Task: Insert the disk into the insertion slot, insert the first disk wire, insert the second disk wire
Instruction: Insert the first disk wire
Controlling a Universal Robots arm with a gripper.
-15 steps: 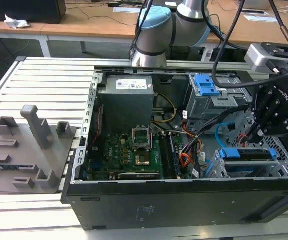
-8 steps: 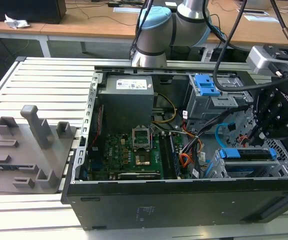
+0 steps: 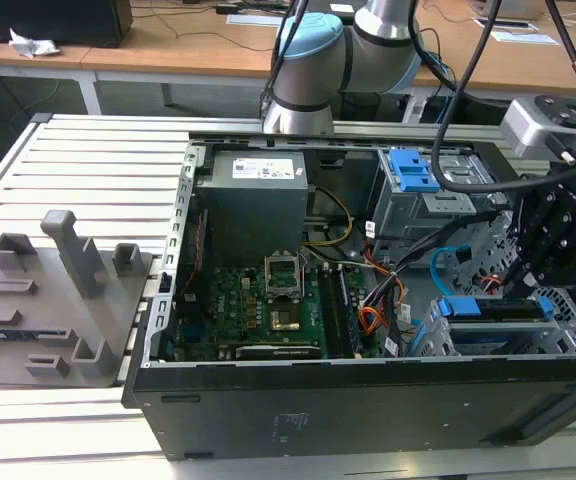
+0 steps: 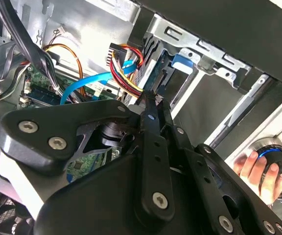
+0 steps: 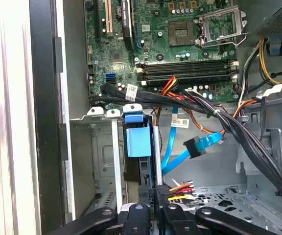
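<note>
The gripper [image 5: 156,191] pinches the wire [image 5: 182,186] beside the disk [image 3: 493,308] (seated in its slot [image 5: 104,161]), at the motherboard's [image 3: 258,300] 3 o'clock, exterior view.

The disk [image 5: 138,139] sits edge-on inside the slot [image 5: 99,161], showing mostly its bright blue carrier, whose tab end stands level with the cage's front rails. The slot is a silvery sheet-metal bay in the case's near corner, on the exterior view's right. A flat blue wire [image 5: 176,155] hangs loose just beside the disk, and its black plug points away, joined to nothing. The power wire [image 5: 182,186], of red, yellow and black strands, ends in a black plug close to the disk's edge; whether it is seated cannot be told.
</note>
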